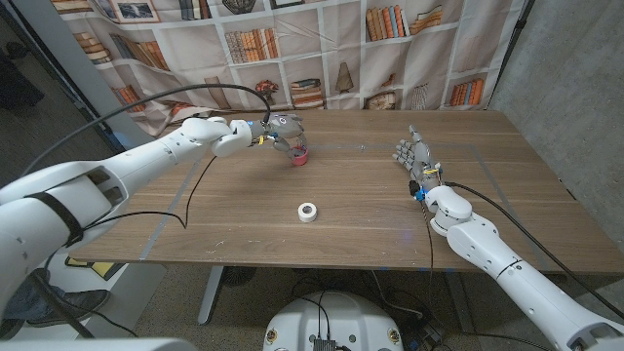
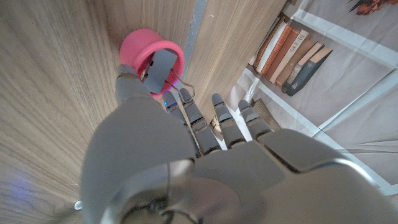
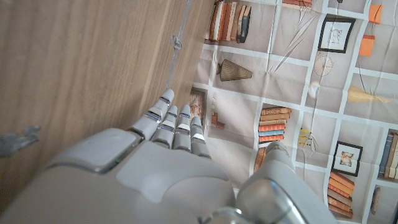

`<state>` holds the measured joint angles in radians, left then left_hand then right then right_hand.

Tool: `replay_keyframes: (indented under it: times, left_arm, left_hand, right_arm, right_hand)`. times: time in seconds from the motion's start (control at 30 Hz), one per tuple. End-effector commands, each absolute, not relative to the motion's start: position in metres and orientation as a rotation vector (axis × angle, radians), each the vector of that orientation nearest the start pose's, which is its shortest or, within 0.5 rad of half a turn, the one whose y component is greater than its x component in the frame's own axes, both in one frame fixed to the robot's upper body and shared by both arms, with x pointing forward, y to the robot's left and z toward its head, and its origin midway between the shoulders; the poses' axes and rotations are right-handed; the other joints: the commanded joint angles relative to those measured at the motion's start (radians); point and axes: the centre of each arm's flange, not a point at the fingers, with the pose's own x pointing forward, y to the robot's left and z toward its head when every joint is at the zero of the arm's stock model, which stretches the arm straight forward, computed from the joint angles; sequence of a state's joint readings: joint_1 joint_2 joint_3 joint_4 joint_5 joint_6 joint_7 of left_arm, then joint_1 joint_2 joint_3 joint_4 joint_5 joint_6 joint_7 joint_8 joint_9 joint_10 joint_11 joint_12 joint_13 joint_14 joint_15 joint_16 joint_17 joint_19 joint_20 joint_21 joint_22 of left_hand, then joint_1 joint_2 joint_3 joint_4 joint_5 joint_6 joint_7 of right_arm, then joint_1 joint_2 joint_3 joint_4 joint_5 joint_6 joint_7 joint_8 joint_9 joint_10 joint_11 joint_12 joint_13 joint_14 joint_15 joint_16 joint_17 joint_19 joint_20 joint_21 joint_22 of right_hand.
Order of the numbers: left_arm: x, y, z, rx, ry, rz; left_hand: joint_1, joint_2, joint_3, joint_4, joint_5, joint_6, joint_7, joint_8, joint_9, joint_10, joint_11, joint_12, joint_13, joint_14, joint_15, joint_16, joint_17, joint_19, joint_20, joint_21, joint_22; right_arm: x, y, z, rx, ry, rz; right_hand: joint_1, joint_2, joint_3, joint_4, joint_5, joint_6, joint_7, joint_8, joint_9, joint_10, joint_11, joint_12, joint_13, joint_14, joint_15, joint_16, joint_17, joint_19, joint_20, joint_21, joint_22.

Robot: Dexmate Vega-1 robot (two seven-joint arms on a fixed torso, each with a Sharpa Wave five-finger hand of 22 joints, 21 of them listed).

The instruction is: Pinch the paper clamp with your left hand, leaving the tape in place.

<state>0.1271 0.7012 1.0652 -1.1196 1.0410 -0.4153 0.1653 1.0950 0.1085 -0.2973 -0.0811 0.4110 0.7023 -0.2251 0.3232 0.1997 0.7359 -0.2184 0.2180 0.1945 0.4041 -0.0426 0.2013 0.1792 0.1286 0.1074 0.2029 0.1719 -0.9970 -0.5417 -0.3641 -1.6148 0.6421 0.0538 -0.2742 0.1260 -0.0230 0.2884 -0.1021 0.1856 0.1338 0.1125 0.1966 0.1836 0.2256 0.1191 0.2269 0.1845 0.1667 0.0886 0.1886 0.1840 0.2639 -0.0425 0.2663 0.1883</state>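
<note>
1. Head view. Left hand point(image 1: 276, 130) far out over the table point(image 1: 244, 195), fingers curled down onto the pink cup holding the paper clamp point(image 1: 300, 154) at their tips; looks pinched, though too small to be certain from here. Long reach judged necessary because the clamp sits towards the table's far side.
2. Tape point(image 1: 308, 212) well apart from the left hand, nearer the robot, untouched, as the task asks.
3. Right hand point(image 1: 417, 161) off to the side, well apart from clamp and tape, fingers extended and close together, holding nothing; judged parked out of the way.
4. Left wrist view. Thumb tip of the left hand point(image 2: 168, 155) at the pink cup's rim, other fingers ahead and alongside, apparently to pinch the clamp.
5. Right wrist view. Right hand point(image 3: 168, 134), fingers straight and pressed side by side, empty, bare wood beside it.
6. Containers: a small pink cup, with the clamp in it.
</note>
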Motion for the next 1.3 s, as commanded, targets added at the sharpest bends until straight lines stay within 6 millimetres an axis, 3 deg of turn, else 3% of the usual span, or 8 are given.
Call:
replay_keyframes:
  times: [0.03,0.17,0.23,0.33,0.5,0.77,0.9,1.3]
  left_arm:
    - [0.679,0.196,0.092,2.177,-0.959,-0.179]
    - [0.679,0.195,0.094,2.177,-0.959,-0.172]
    - [0.68,0.194,0.095,2.18,-0.954,-0.173]
    - [0.68,0.191,0.098,2.185,-0.962,-0.167]
    - [0.679,0.188,0.102,2.177,-0.95,-0.172]
    - [0.677,0.192,0.105,2.146,-0.929,-0.112]
    - [0.675,0.195,0.107,2.148,-0.908,-0.093]
    - [0.673,0.197,0.108,2.15,-0.816,-0.079]
  left_hand:
    - [0.005,-0.003,-0.005,-0.001,-0.001,-0.004,0.004,-0.002,-0.001,0.01,-0.002,-0.005,0.0,0.009,-0.16,-0.001,0.003,0.016,0.008,0.004,0.004]
    - [-0.009,-0.024,-0.022,0.008,-0.005,-0.043,0.003,-0.031,-0.005,-0.018,0.003,-0.024,0.0,0.019,-0.153,-0.005,0.005,0.026,0.025,0.001,0.004]
    - [-0.027,-0.035,-0.029,0.019,-0.005,-0.077,0.003,-0.054,-0.005,-0.059,0.003,-0.034,0.001,0.014,-0.152,-0.009,0.006,0.019,0.045,-0.005,0.005]
    - [-0.046,-0.045,-0.03,0.033,0.002,-0.129,0.003,-0.087,-0.004,-0.161,0.007,-0.046,0.002,-0.004,-0.143,-0.013,0.008,0.013,0.051,-0.008,0.005]
    - [-0.101,-0.066,-0.04,0.063,0.012,-0.212,0.005,-0.123,-0.004,-0.232,0.009,-0.037,0.005,-0.041,-0.123,-0.016,0.01,-0.004,0.062,-0.01,0.007]
    - [-0.144,-0.082,-0.042,0.087,0.021,-0.239,0.006,-0.126,-0.006,-0.222,0.019,-0.018,0.006,-0.04,-0.094,-0.007,0.01,0.006,0.102,-0.003,0.008]
    - [-0.152,-0.092,-0.04,0.092,0.027,-0.215,0.008,-0.114,-0.006,-0.189,0.019,-0.008,0.006,-0.026,-0.108,-0.002,0.007,0.023,0.103,0.001,0.007]
    - [-0.161,-0.107,-0.035,0.101,0.038,-0.165,0.04,-0.099,-0.008,-0.135,0.028,-0.001,0.004,0.012,-0.083,0.006,0.006,0.049,0.105,0.004,0.007]
  right_arm:
    - [0.618,-0.259,-0.058,0.079,-0.435,0.081]
    - [0.618,-0.259,-0.058,0.08,-0.434,0.082]
    - [0.617,-0.26,-0.059,0.08,-0.432,0.084]
    - [0.617,-0.26,-0.061,0.081,-0.429,0.084]
    - [0.616,-0.261,-0.062,0.084,-0.429,0.082]
    - [0.616,-0.262,-0.066,0.084,-0.419,0.085]
    - [0.616,-0.263,-0.065,0.082,-0.419,0.084]
    - [0.618,-0.262,-0.064,0.083,-0.417,0.094]
  right_hand:
    - [0.003,0.01,-0.003,0.0,-0.001,0.004,-0.008,0.0,0.006,0.011,0.001,-0.003,0.001,0.01,-0.003,-0.002,0.001,0.011,-0.01,-0.002,0.002]
    - [0.003,0.01,-0.004,0.0,-0.001,0.004,-0.008,0.0,0.006,0.013,0.0,-0.003,0.001,0.011,-0.003,-0.002,0.001,0.011,-0.01,-0.002,0.002]
    - [0.003,0.01,-0.004,0.0,-0.001,0.004,-0.009,0.0,0.006,0.014,-0.001,-0.002,0.001,0.012,-0.002,-0.002,0.001,0.012,-0.01,-0.002,0.002]
    - [0.003,0.011,-0.004,0.0,-0.001,0.004,-0.01,0.0,0.006,0.014,0.0,-0.003,0.001,0.012,-0.002,-0.002,0.001,0.012,-0.01,-0.002,0.002]
    - [0.003,0.011,-0.004,0.0,-0.001,0.004,-0.01,0.0,0.006,0.014,-0.001,-0.003,0.001,0.012,-0.003,-0.002,0.001,0.012,-0.009,-0.002,0.002]
    - [0.003,0.011,-0.005,-0.001,-0.001,0.004,-0.011,0.0,0.006,0.015,-0.001,-0.003,0.001,0.012,-0.002,-0.002,0.001,0.013,-0.009,-0.003,0.002]
    - [0.004,0.012,-0.005,-0.001,-0.001,0.004,-0.012,0.0,0.006,0.015,-0.001,-0.003,0.001,0.012,-0.002,-0.003,0.001,0.013,-0.008,-0.003,0.002]
    - [0.004,0.012,-0.005,-0.001,-0.001,0.004,-0.011,0.0,0.006,0.016,-0.001,-0.004,0.001,0.012,-0.001,-0.003,0.001,0.013,-0.009,-0.004,0.002]
